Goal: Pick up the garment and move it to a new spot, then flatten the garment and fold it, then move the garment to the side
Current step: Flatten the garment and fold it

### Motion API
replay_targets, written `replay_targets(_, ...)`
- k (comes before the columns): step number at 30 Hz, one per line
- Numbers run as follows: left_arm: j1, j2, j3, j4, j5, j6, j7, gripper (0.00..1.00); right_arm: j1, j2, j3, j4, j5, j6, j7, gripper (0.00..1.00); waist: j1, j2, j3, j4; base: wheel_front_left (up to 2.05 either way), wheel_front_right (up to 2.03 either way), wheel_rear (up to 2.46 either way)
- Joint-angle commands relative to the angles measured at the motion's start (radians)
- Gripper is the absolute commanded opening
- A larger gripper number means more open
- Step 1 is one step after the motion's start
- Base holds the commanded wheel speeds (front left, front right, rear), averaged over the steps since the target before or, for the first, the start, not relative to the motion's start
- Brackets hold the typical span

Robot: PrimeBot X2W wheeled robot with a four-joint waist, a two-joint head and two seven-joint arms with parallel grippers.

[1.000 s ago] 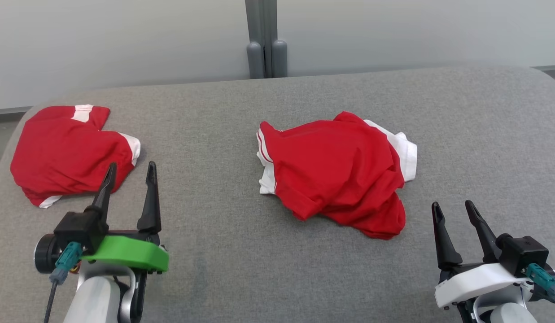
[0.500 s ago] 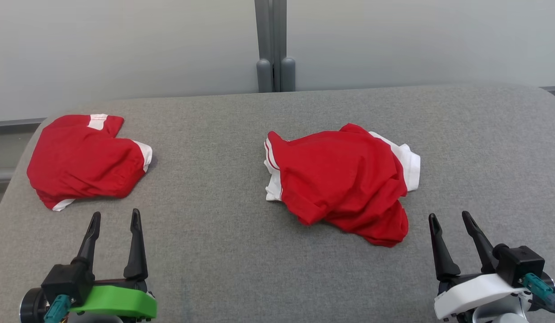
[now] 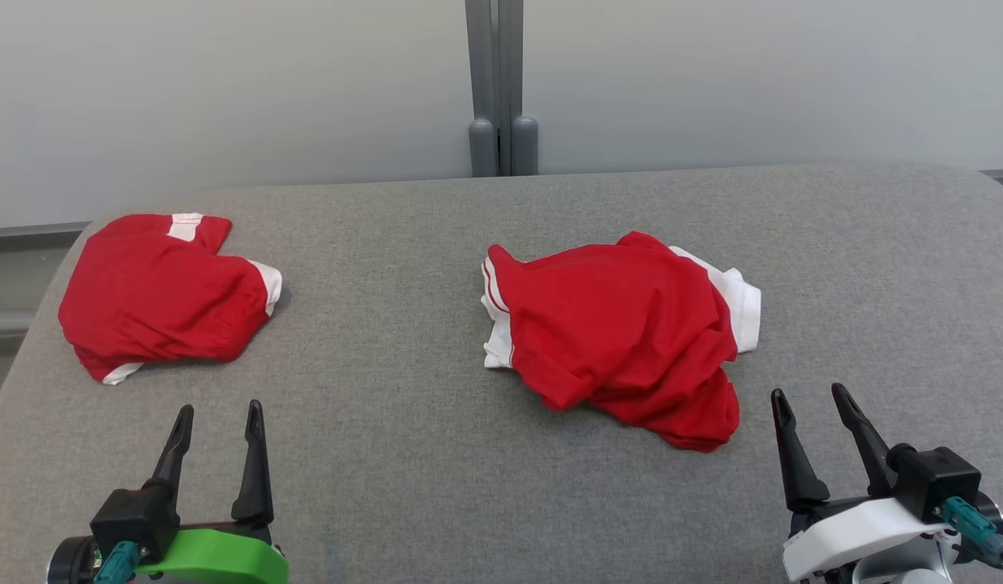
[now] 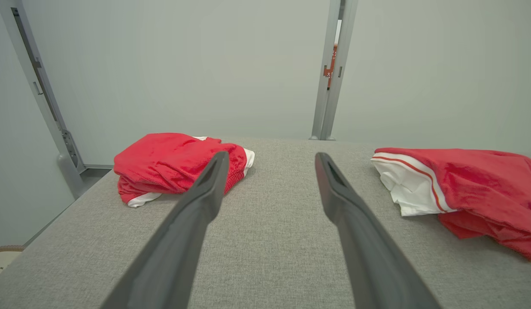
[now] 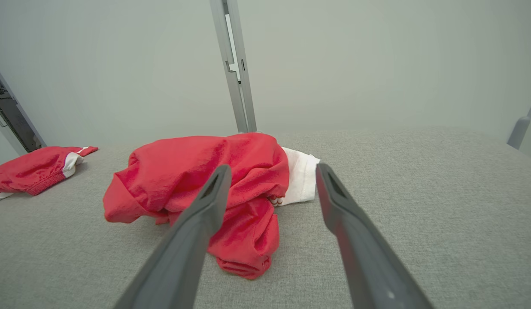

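A crumpled red garment (image 3: pixel 623 332) with white trim lies in a heap mid-table, also seen in the left wrist view (image 4: pixel 471 180) and the right wrist view (image 5: pixel 183 171). My right gripper (image 3: pixel 809 392) stands open just right of its near corner, apart from it; in its own view (image 5: pixel 269 167) the heap lies straight ahead and slightly left. My left gripper (image 3: pixel 219 408) is open at the lower left, nothing between its fingers (image 4: pixel 270 155).
A second red garment (image 3: pixel 165 296), folded compactly, rests near the grey table's (image 3: pixel 404 454) far left corner, just ahead of the left gripper (image 4: pixel 175 167) (image 5: pixel 29 169). A grey post (image 3: pixel 501 89) and pale wall panels stand behind the table.
The left gripper has drawn back toward me, away from the folded garment's near edge. The head camera has tilted up slightly. The right gripper and both garments have stayed put.
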Motion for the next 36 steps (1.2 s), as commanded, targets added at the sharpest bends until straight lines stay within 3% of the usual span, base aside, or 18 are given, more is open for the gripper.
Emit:
replay_targets(1,-0.008,0.006,0.001,0.005,0.005,-0.004,-0.001,1.00,0.013,-0.004,0.000,-0.006,-0.006,-0.001,0.003,1.00,0.0000,0.0000,0.000,0.000,0.00,0.00,0.00)
replay_targets(36,-0.010,0.011,0.003,0.023,0.010,-0.007,-0.001,1.00,0.017,0.004,-0.014,-0.002,-0.003,-0.001,0.015,1.00,0.0000,0.0000,0.000,0.008,0.00,0.00,0.00)
